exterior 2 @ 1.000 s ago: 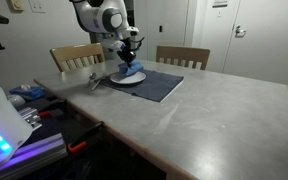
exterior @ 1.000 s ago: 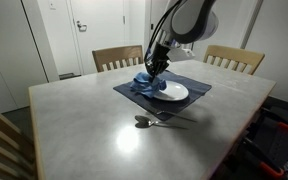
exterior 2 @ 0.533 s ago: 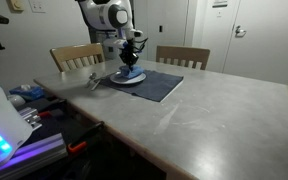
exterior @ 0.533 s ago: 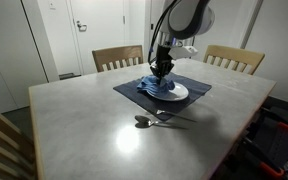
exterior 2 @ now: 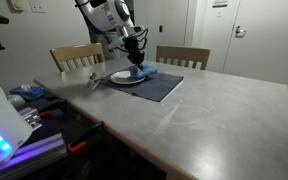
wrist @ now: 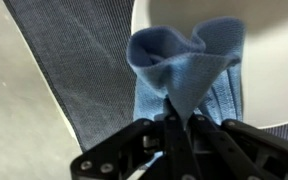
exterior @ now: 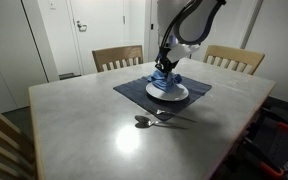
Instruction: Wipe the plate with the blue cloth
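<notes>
A white plate [exterior: 174,92] lies on a dark placemat [exterior: 134,92] at the far side of the table; it also shows in an exterior view [exterior 2: 124,78] and in the wrist view [wrist: 274,60]. My gripper [wrist: 181,122] is shut on the bunched blue cloth [wrist: 184,65], which rests on the plate's edge and hangs over onto the placemat [wrist: 84,70]. In both exterior views the gripper [exterior: 167,68] [exterior 2: 136,62] stands upright over the cloth [exterior: 164,80] [exterior 2: 141,72] at the plate's far rim.
A spoon and fork [exterior: 149,121] lie on the grey table [exterior: 84,130] in front of the placemat. Wooden chairs [exterior: 118,57] [exterior: 234,58] stand behind the table. Doors and a wall lie beyond.
My gripper has dragged the blue cloth across the plate, from its left side toward its far rim. The plate and placemat have stayed in place.
</notes>
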Robot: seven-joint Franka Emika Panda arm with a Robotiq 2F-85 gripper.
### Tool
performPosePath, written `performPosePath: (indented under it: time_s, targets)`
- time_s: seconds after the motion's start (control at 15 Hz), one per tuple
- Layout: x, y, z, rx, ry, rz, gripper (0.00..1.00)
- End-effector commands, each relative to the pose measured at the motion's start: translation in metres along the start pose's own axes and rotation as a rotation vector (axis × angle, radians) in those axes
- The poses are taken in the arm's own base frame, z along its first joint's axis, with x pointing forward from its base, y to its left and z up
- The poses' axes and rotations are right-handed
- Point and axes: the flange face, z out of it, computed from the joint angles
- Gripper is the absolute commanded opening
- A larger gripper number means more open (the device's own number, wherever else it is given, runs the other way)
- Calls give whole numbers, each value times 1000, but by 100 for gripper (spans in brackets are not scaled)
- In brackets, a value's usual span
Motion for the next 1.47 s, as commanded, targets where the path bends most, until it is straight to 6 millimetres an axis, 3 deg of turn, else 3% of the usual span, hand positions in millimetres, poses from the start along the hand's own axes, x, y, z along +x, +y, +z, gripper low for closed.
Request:
performPosePath:
  time_s: [0.0,0.6,1.07,1.4]
  targets:
    - [-7,-15,-7,-1,-90,-28,2]
    - [-23,-29,-3,-53,-297,-162,2]
    - [-29,-66,-12,163,-333,-300,2]
    - [-19,-78,-15,236,-216,-239,2]
